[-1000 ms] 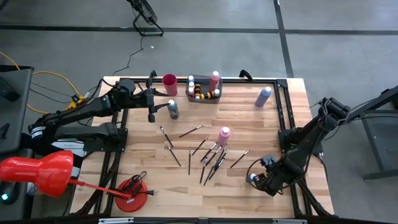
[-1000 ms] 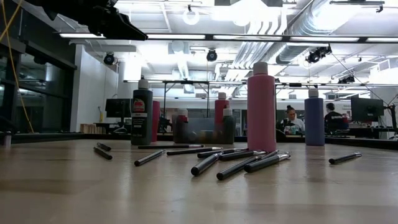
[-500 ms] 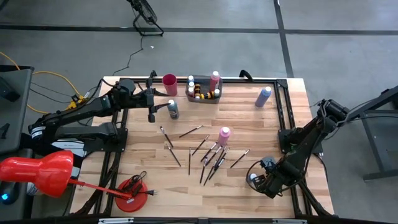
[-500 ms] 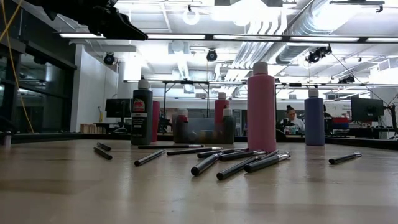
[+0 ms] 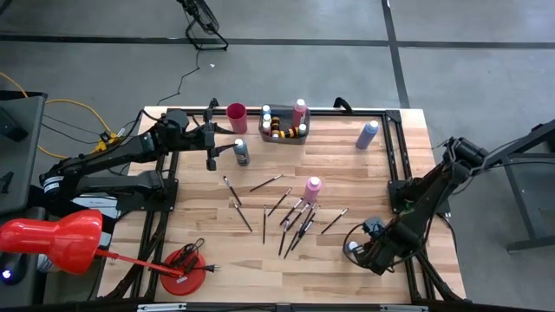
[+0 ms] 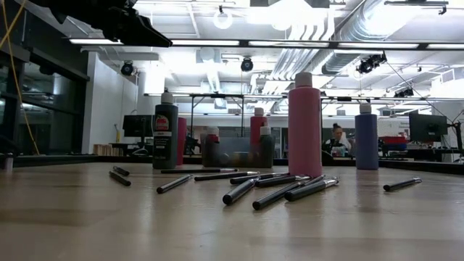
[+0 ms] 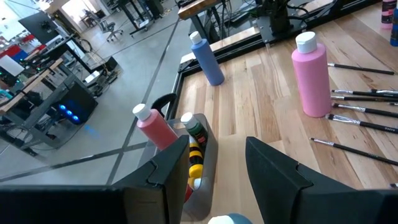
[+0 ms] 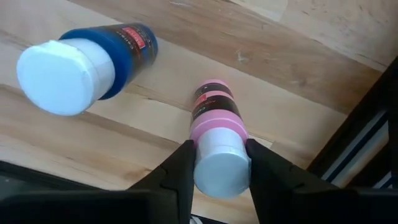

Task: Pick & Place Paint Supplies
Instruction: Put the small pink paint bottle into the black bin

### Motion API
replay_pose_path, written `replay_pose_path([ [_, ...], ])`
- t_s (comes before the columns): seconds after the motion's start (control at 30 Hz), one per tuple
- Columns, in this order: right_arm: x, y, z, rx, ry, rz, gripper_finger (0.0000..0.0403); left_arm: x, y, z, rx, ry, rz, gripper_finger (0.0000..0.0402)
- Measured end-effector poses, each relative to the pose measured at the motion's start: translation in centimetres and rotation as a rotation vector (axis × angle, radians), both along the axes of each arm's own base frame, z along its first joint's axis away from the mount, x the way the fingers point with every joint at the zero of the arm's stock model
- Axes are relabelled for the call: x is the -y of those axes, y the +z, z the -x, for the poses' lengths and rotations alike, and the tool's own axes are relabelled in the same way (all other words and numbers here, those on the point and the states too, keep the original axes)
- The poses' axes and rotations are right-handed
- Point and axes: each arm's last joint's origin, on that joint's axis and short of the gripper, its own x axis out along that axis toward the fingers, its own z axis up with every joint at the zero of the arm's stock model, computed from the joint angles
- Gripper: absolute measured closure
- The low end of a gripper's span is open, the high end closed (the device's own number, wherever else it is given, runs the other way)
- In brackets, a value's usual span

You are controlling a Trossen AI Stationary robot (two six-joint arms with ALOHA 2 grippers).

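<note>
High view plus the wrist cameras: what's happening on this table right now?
The right end effector, low at the table's near right corner, has its fingers on either side of a small pink bottle's white cap; a small blue bottle stands beside it. The left end effector hovers near the grey tray, which holds several bottles. Paintbrushes lie scattered mid-table around a tall pink bottle; a lavender bottle stands apart.

- Bare table (image 5: 199,225) lay open toward the front middle.
- Scattered paintbrushes (image 5: 290,221) and an upright pink bottle (image 5: 312,188) crowded the middle.
- The grey tray (image 5: 284,135) blocked the far edge.
</note>
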Motion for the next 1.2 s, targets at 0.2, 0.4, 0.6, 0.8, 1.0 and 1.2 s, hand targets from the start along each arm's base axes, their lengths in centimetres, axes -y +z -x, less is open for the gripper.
replay_pose_path([
  [0.2, 1.6, 3.4, -0.3, -0.001, 0.045, 0.034, 0.0291, 0.0, 0.0, 0.0, 0.000, 0.000, 0.000, 0.0249],
  [0.4, 4.9, 8.7, -0.4, -0.008, 0.107, 0.118, 0.0291, 0.0, 0.0, 0.0, 0.000, 0.000, 0.000, 0.0249],
  [0.6, 10.2, 13.2, -2.6, 0.132, 0.194, 0.210, 0.0291, 0.0, 0.0, 0.0, 0.000, 0.000, 0.000, 0.0249],
  [0.8, 16.7, 15.1, -5.1, 0.229, 0.215, 0.313, 0.0291, 0.0, 0.0, 0.0, 0.000, 0.000, 0.000, 0.0249],
  [1.0, 22.1, 15.0, -7.6, 0.350, 0.223, 0.397, 0.0291, 0.0, 0.0, 0.0, 0.000, 0.000, 0.000, 0.0249],
  [1.2, 26.1, 14.8, -10.2, 0.494, 0.220, 0.484, 0.0291, 0.0, 0.0, 0.0, 0.000, 0.000, 0.000, 0.0249],
])
